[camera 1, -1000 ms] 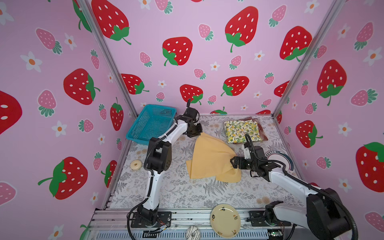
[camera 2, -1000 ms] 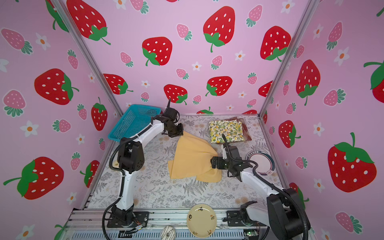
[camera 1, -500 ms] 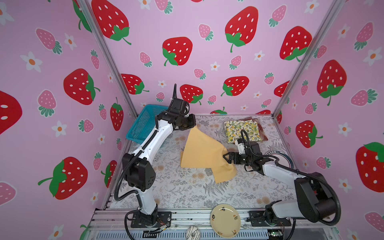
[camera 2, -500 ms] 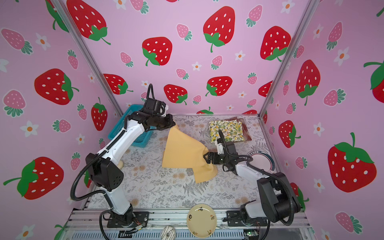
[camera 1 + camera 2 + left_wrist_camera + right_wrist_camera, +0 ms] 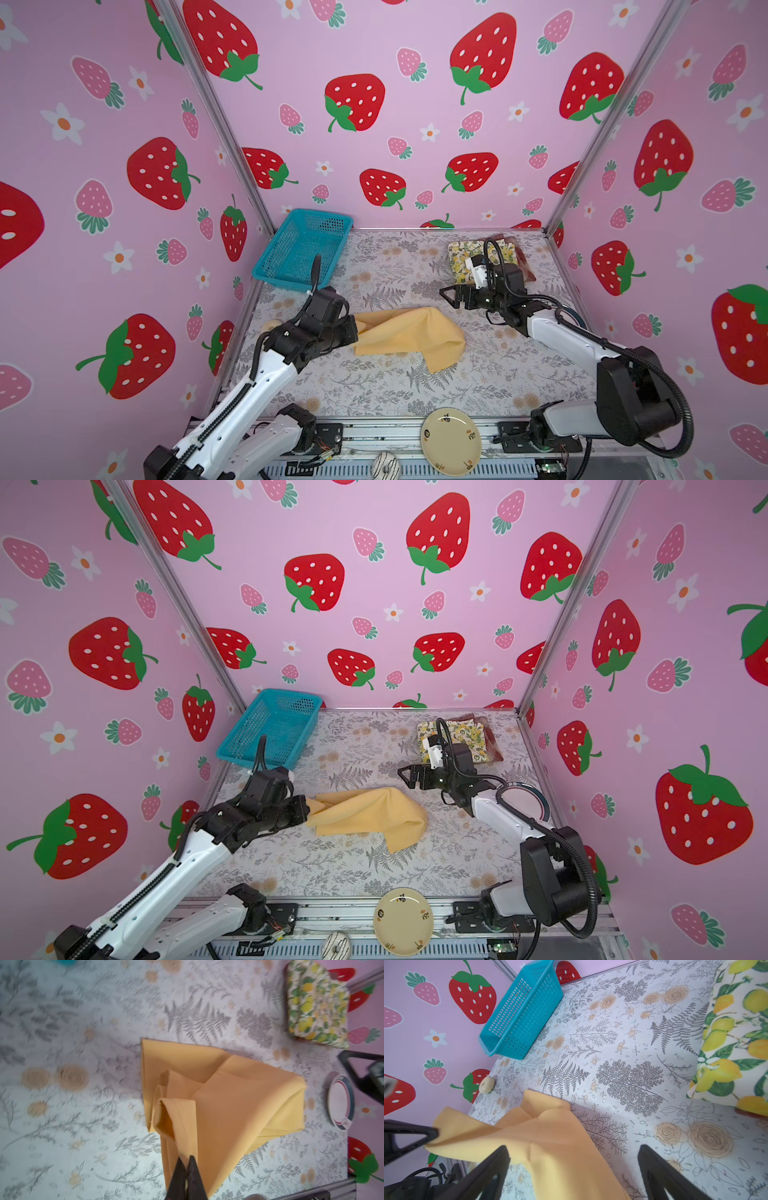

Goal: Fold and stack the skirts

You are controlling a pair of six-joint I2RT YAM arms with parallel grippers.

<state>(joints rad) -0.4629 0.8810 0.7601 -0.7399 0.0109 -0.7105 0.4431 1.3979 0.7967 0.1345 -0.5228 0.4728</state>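
The mustard-yellow skirt (image 5: 409,332) (image 5: 370,814) lies loosely doubled over on the middle of the table. My left gripper (image 5: 353,328) (image 5: 305,808) (image 5: 187,1159) is shut on its left end, with a pinched fold running up from the jaws. My right gripper (image 5: 446,293) (image 5: 405,776) (image 5: 573,1149) hovers open just beyond the cloth's right end with nothing between its fingers. The lemon-print skirt (image 5: 461,253) (image 5: 315,1001) sits folded at the back right, partly behind the right arm. A red plaid skirt's edge (image 5: 525,266) (image 5: 492,744) peeks out from under it.
A blue mesh basket (image 5: 303,249) leans at the back left corner. A small cream ring (image 5: 486,1084) lies by the left wall. A dark-rimmed plate (image 5: 525,800) sits under the right arm. A cream plate (image 5: 451,440) rests on the front rail.
The left gripper has carried the mustard skirt from the back of the table to the front left and raised it. The right gripper has drawn back from it.
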